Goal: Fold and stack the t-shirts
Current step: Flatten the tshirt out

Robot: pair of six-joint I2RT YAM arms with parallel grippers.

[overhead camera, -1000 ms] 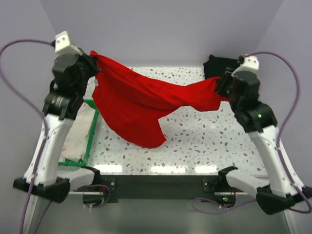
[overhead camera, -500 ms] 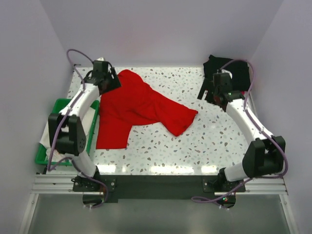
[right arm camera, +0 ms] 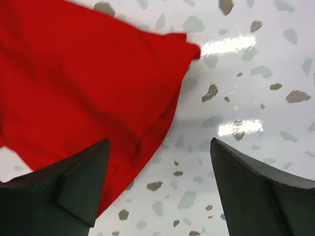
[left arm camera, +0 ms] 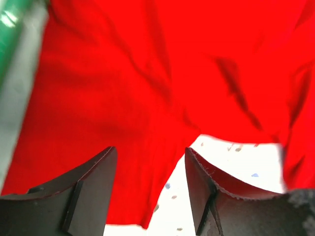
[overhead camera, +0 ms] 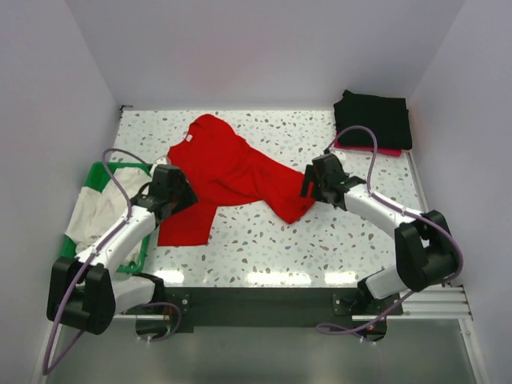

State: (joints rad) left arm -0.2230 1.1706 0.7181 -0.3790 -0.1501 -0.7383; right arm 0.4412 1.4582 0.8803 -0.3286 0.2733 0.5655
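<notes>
We see the red shirt [overhead camera: 232,170] spread out crumpled on the speckled bench [overhead camera: 320,236], lying on a slant from its collar at the far end down to a corner on its right. No part of it is lifted.

The left fingers [overhead camera: 185,197] are low over the near left part of the red shirt, just above the flap that reaches toward the bench's front edge. In the left wrist view we find them spread wide with nothing between them, only red cloth and a patch of bench beneath.

The right fingers [overhead camera: 307,184] sit at the red shirt's right corner. They too are wide apart and hold nothing; whether they touch the cloth we cannot tell.

Left of the red shirt stands a green basket [overhead camera: 149,232] with a white shirt [overhead camera: 92,212] draped in it. Well to the right of the red shirt and farther back, folded black shirts [overhead camera: 374,118] are stacked, with a pink edge [overhead camera: 370,150] showing beneath them.
</notes>
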